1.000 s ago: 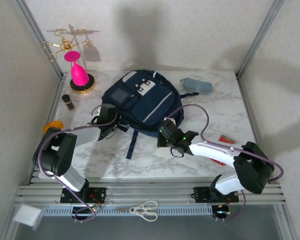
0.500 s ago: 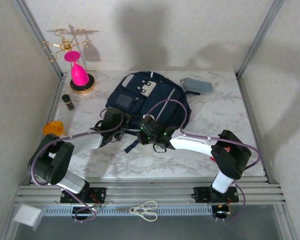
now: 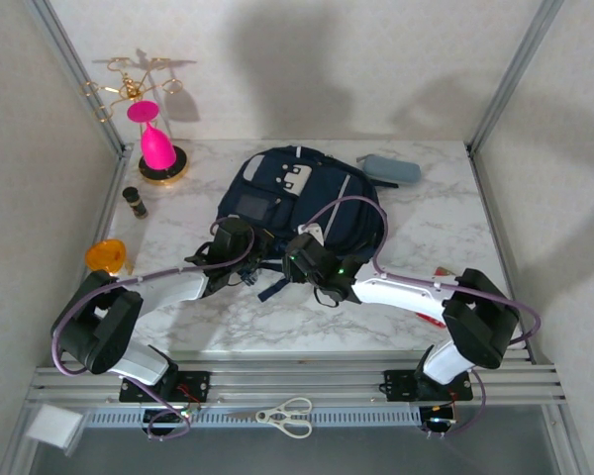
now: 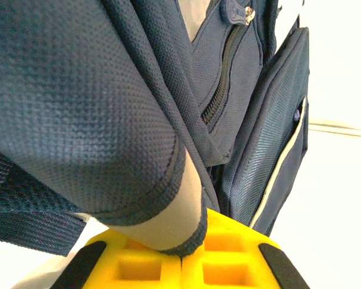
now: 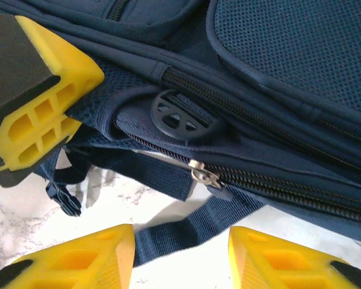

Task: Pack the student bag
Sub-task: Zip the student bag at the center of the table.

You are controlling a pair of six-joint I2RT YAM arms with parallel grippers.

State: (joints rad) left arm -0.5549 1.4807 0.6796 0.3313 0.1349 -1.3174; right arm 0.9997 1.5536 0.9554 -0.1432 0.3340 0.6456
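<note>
Centrally, toward the far half of the marble tabletop point(image 3: 436, 228): one student bag point(image 3: 302, 203), navy, lying flat with its patched front face up. Long axis running roughly left-to-right, right end slanted slightly nearer; grey square patch and white buckle patch on the far-left part, dark straps trailing toward the near edge.

Two arms, two end effectors, both at the bag's near edge. Left end effector point(image 4: 180, 265) clamped together on a fold of the bag's navy fabric, pinched between the yellow fingers. Right end effector point(image 5: 180, 253) just beside it, fingers apart, gripping nothing, poised above a webbing strap and near one metal zipper pull point(image 5: 203, 173) and one round dark plastic disc point(image 5: 180, 115).

Elsewhere, counted singly:
- one grey pencil case point(image 3: 389, 169), just beyond the bag's far-right corner
- one pink cone point(image 3: 156, 148) upright on a gold-rimmed base, far left
- one small dark bottle point(image 3: 135, 203) near it
- one orange object point(image 3: 106, 255) at the left edge
- one pair of white-handled scissors point(image 3: 285, 417) on the frame below the arm bases
</note>
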